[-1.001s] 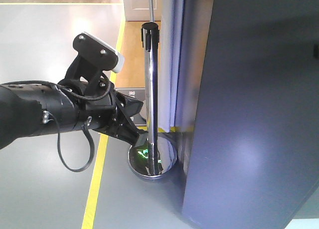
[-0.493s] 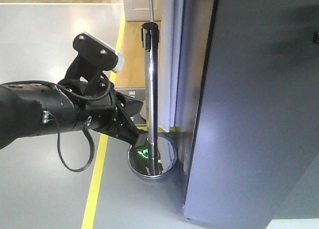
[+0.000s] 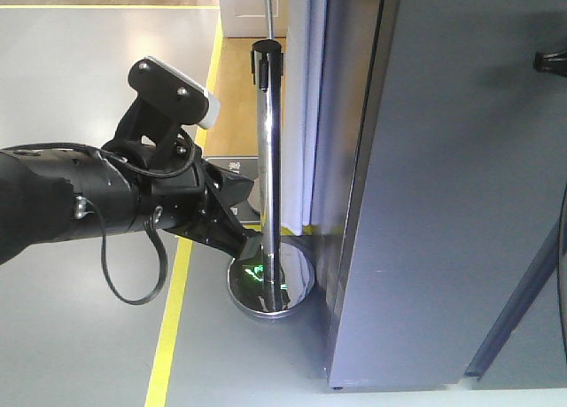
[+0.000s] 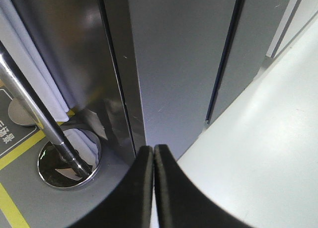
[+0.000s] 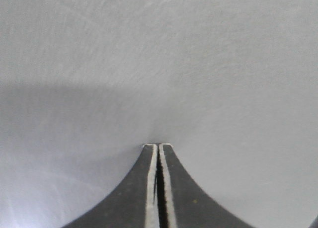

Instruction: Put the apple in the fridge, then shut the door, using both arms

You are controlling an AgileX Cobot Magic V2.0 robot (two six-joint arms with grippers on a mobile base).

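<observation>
Since a second ago the door (image 3: 461,185) has swung further toward the fridge (image 3: 341,114), its dark outer face now flatter to the front camera; a black tip of the right arm (image 3: 551,61) has come in at the frame's right edge. Left arm (image 3: 106,203) unchanged.

Writing: a floor sign (image 4: 11,123) left of the left gripper carries partly cut characters, not readable.

Left gripper (image 4: 153,153): jaws pressed together, nothing between them. It hangs free in front of the fridge's lower corner, touching nothing. Chrome post (image 3: 267,159) and its round base (image 4: 69,158) sit to the gripper's left; pale floor (image 4: 268,153) to its right.

Right gripper (image 5: 158,149): jaws closed to a hairline, holding nothing, tips at or against a plain grey surface ahead, apparently the door; contact cannot be confirmed.

Left arm reaches out roughly level, wrist camera (image 3: 173,88) on top.

Apple: not visible in any view; its place cannot be told.
</observation>
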